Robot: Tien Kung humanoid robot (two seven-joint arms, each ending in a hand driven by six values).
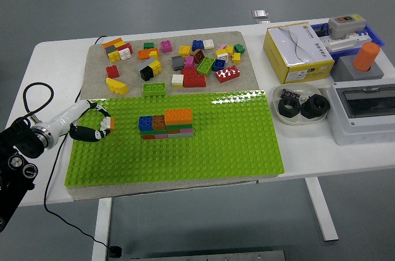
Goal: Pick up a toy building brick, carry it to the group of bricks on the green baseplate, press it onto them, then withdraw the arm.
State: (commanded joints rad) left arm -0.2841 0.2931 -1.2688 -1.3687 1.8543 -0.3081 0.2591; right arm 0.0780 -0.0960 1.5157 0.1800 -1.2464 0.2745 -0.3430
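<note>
My left hand (99,122) reaches in from the left over the left edge of the green baseplate (234,137). Its fingers are curled around a small orange brick (112,123). To its right on the plate stands the group of bricks (166,124), stacked in layers with blue, brown and orange on top. About a brick's width of bare studs separates the hand from the group. Several loose bricks (185,63) in many colours lie on the grey mat (102,91) behind the plate. No right arm shows.
A yellow box (296,51), a white bowl (290,119) holding black parts, a grey switch box (364,110) and an orange cylinder (367,56) crowd the right side. A black cable (34,97) loops at the left edge.
</note>
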